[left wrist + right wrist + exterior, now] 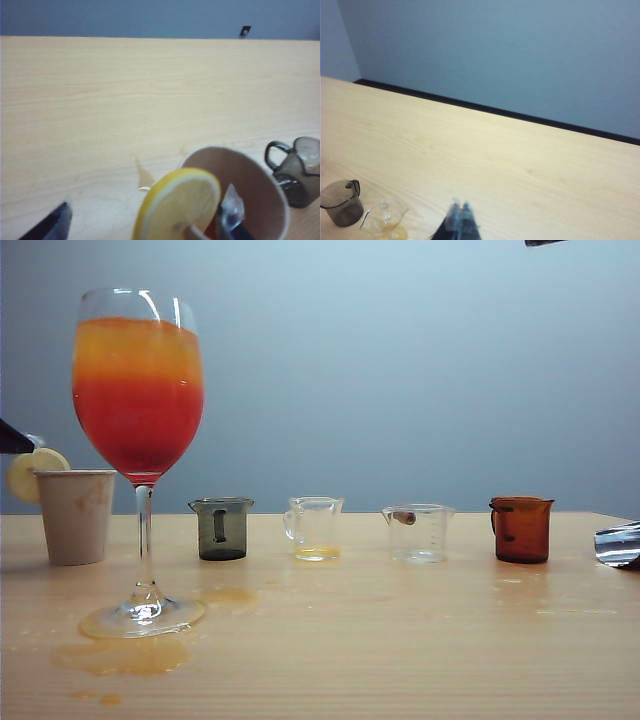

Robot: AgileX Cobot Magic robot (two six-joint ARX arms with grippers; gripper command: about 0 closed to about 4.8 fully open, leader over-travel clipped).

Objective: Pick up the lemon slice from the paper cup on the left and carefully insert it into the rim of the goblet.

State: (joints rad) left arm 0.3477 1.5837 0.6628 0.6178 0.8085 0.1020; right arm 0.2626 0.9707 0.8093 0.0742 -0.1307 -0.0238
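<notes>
- the task is at its start: the lemon slice [177, 205] sits propped on the rim of the paper cup [260, 195] at the left end of the counter [400, 640], not yet lifted.
- the left gripper [145, 220] hangs at the cup with its fingers wide apart, one finger [232, 220] above the cup and the other out over the counter, with the slice between them; nothing is clamped.
- what is left, as i judge it: closing on the slice, lifting it, and slotting it onto the rim of the goblet [138, 380], which stands just beside the cup and carries no slice.
- the right gripper [460, 220] hovers over the counter near the small jugs, fingers together and empty.
- the goblet holds an orange-over-red drink nearly to the top; spilled drink lies on the counter around its foot.
- along the row: a grey jug [221, 528], a clear jug [314, 527] with a little yellow liquid, a clear measuring jug [418, 532], and a brown jug [521, 528]; what the grey and brown ones hold i cannot tell.
</notes>
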